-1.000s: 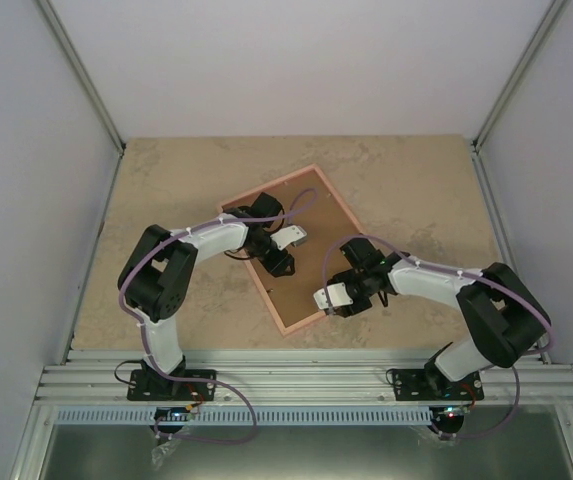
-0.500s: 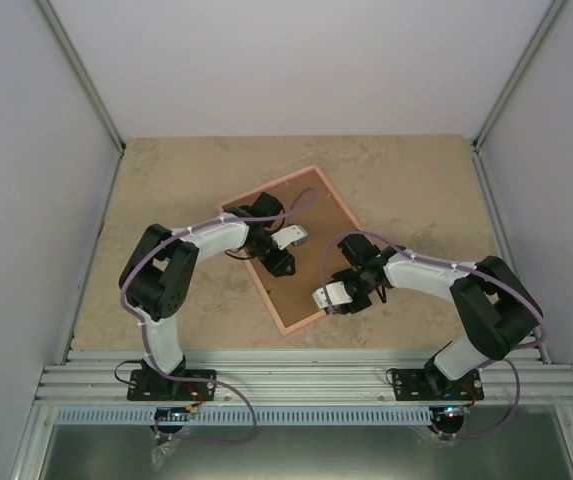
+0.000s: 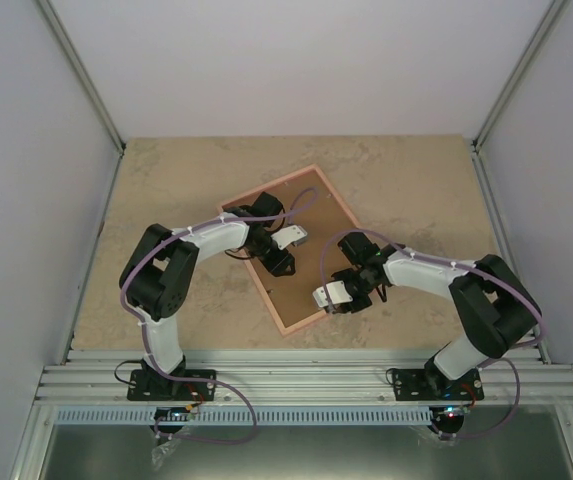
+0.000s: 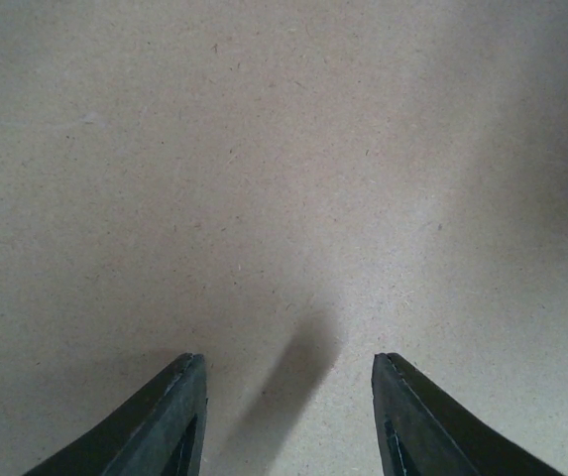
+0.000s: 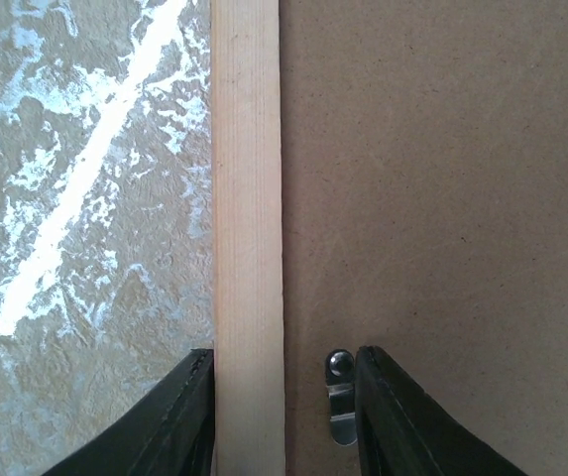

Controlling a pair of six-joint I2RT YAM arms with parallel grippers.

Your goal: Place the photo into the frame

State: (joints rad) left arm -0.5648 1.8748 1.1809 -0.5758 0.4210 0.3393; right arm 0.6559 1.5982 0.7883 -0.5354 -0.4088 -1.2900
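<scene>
Here, on the marbled table (image 3: 166, 190), the pink frame (image 5: 248, 198) lies face down at centre, long axis running 11 to 5 o'clock. We see the left jaws parted over its brown backing board (image 4: 284, 149), gripping nothing; right jaws parted astride its 4 o'clock rail and a metal clip (image 5: 340, 397).

We find no text, label, brand, number or sign that can be read in any of the views. In the right wrist view the pink frame (image 5: 248, 198) left of centre, the brown backing board (image 5: 442, 198) on the right and the small metal clip (image 5: 340, 397) at the bottom show plain, unmarked surfaces.
</scene>
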